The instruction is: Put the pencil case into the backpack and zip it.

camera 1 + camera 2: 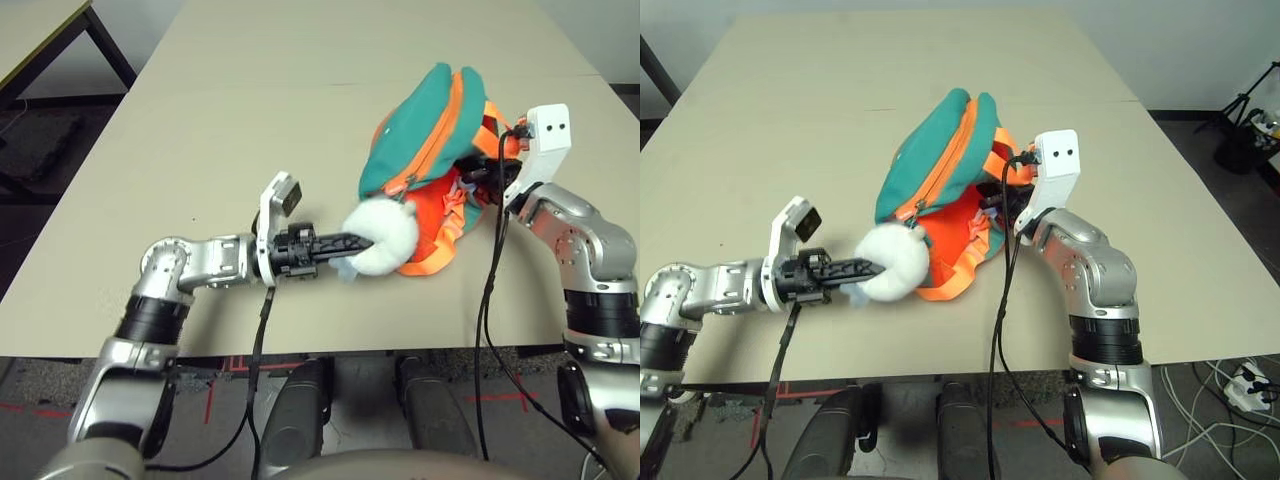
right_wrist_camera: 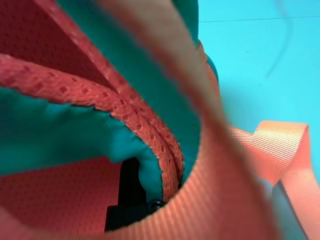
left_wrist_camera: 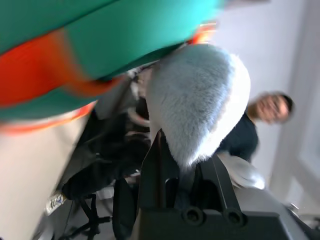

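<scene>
Both jaws clamped. Left eye view: left gripper (image 1: 352,241) pinches the plush pencil case at centre; the right gripper (image 1: 478,170) grips the backpack (image 1: 425,125) at upper right. Left wrist view: grey plush between the fingers (image 3: 159,170) (person behind). Right wrist view – orange strap (image 2: 277,150), mesh fabric.

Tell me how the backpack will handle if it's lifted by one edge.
The backpack looks like soft fabric, slumped and creased, so it would probably sag rather than hold shape. Its loose orange straps likely dangle and snag. The plush pencil case, shut in the left gripper, wouldn't tug along.
</scene>
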Controlling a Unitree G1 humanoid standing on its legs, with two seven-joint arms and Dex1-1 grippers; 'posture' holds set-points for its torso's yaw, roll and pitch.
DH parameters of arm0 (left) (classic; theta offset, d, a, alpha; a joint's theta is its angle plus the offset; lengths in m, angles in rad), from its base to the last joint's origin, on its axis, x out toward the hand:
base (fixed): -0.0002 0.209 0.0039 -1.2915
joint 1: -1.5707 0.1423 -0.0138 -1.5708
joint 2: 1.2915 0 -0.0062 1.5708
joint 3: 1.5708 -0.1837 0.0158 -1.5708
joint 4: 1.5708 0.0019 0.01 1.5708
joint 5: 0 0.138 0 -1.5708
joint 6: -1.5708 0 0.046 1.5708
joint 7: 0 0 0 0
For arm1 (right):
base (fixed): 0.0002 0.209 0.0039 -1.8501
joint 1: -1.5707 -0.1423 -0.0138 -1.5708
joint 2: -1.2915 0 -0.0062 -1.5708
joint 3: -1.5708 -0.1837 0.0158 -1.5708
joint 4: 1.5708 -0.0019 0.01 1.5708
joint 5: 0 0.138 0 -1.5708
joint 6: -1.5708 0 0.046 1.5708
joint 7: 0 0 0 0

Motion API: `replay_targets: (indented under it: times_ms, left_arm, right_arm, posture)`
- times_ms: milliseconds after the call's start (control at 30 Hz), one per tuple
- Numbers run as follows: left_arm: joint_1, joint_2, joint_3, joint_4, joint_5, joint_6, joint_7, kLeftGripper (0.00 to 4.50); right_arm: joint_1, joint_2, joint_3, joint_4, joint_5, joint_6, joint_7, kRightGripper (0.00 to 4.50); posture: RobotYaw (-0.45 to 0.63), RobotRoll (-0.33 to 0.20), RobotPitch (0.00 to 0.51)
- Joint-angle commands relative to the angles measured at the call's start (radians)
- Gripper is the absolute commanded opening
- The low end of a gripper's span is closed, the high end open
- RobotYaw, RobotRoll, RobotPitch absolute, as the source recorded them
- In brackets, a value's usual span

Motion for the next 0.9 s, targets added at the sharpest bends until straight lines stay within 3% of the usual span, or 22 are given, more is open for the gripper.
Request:
replay_targets:
  times_ms: [33,167,500,900]
  left_arm:
    - [-0.124,-0.025,0.054,0.041,0.014,0.015,-0.021,0.13]
    - [-0.207,-0.052,0.091,0.093,0.014,0.042,-0.022,0.13]
    - [-0.228,-0.038,0.092,0.098,0.014,0.073,-0.009,0.13]
    - [-0.188,-0.057,0.105,0.073,0.014,0.056,0.016,0.13]
  right_arm:
    - [0.032,-0.008,-0.001,0.003,0.012,0.040,0.024,0.11]
    - [0.046,-0.041,0.004,-0.054,0.029,0.066,0.070,1.41]
    - [0.053,-0.253,-0.094,-0.211,0.180,0.188,0.235,4.48]
    - [-0.062,-0.345,-0.047,-0.079,0.184,0.159,0.386,4.50]
  posture:
    - [0.08,0.000,0.208]
    - [0.08,0.000,0.210]
    - [0.07,0.000,0.222]
    - [0.08,0.000,0.233]
